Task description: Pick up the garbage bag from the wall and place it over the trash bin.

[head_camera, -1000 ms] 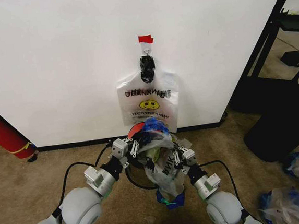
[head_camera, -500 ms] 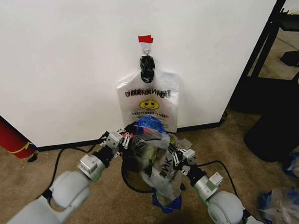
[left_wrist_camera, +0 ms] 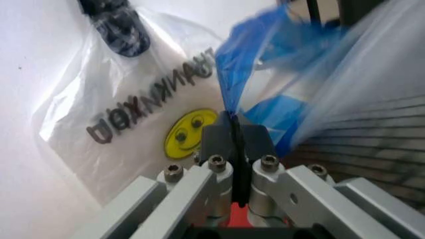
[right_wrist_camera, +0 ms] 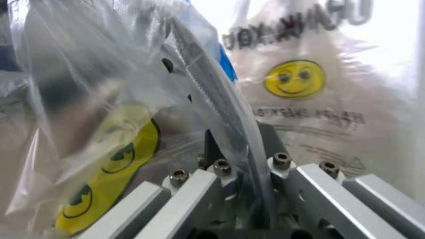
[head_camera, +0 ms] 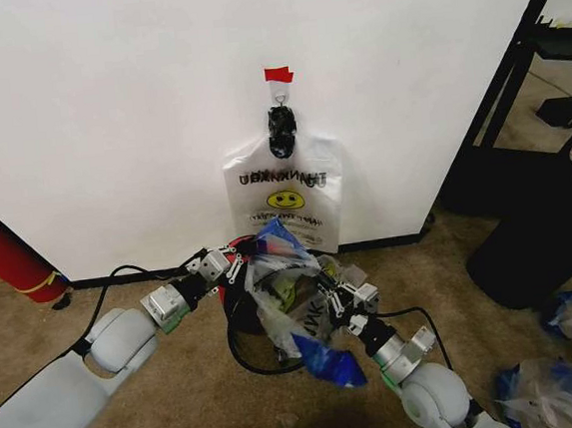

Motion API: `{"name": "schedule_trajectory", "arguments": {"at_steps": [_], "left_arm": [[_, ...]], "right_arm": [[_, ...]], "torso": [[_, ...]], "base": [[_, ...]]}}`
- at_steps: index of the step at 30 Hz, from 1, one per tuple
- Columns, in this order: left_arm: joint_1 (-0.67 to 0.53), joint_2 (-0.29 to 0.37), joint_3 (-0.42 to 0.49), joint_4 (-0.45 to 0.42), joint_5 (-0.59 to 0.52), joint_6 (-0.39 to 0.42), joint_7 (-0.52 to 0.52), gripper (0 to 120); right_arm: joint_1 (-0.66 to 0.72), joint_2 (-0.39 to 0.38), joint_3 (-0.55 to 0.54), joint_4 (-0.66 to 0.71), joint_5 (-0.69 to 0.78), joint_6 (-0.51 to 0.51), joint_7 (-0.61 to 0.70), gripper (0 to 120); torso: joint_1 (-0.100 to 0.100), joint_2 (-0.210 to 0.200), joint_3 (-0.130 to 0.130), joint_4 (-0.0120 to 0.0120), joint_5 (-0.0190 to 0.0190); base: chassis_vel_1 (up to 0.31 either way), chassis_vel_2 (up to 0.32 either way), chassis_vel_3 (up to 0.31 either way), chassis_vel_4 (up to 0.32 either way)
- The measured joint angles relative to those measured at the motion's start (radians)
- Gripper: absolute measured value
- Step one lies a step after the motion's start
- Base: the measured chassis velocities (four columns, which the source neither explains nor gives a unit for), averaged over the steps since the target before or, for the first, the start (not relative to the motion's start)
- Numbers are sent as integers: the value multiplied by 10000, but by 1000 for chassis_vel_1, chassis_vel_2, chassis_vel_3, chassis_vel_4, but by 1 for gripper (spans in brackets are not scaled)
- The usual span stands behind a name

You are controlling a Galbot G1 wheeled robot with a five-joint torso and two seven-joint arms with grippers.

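Observation:
The garbage bag (head_camera: 286, 309), clear plastic with blue patches, is stretched between my two grippers just above the trash bin (head_camera: 240, 356), whose red rim shows beneath it. My left gripper (head_camera: 238, 265) is shut on the bag's blue handle near the wall. In the left wrist view this gripper (left_wrist_camera: 236, 134) pinches the blue plastic (left_wrist_camera: 242, 64). My right gripper (head_camera: 325, 293) is shut on the bag's other side. The right wrist view shows this gripper (right_wrist_camera: 242, 149) clamped on a fold of the clear plastic (right_wrist_camera: 99, 99).
A second smiley bag (head_camera: 285, 199) hangs from a hook under red tape (head_camera: 278, 74) on the white wall. A long red cylinder (head_camera: 4, 254) leans at the left. A black shelf (head_camera: 515, 84), a big black cylinder (head_camera: 549, 241) and crumpled bags (head_camera: 570, 369) stand at the right.
My left arm has stretched out to the left and toward the wall, pulling the bag's mouth wider. The bag's lower blue patch has swung to the right.

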Motion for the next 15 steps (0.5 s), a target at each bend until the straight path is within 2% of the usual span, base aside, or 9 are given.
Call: {"name": "schedule_trajectory", "arguments": {"at_steps": [1,5,6,9,12,14,15], "left_arm": [[58,-3,-34,-33,-95,-38,-8,0],[407,-131,-363,100,-351,-492,27,19],[407,-131,-363,100,-351,-492,27,19],[571,-139,-595,411,-513,-862,130,30],[618,-144,-798,830,-903,-1246,575,43],[621,-146,-828,880,-990,-1297,695,45],[627,-152,-890,996,-1261,-1430,1113,52]], "right_arm": [[1,10,-4,-22,0,-8,118,0],[83,127,-205,-240,114,-216,1234,0],[83,127,-205,-240,114,-216,1234,0],[130,173,-333,-278,471,-426,1741,0],[152,179,-378,-294,799,-577,1972,0],[154,179,-378,-294,838,-600,1995,0],[156,172,-377,-297,959,-665,2045,0]], "torso": [[0,0,0,0,0],[-1,0,0,-2,0],[-1,0,0,-2,0],[-1,0,0,0,1],[-1,0,0,0,0],[-1,0,0,0,0],[-1,0,0,-1,0]], "base": [[0,0,0,0],[0,0,0,0],[0,0,0,0],[0,0,0,0],[0,0,0,0],[0,0,0,0],[0,0,0,0]]}}
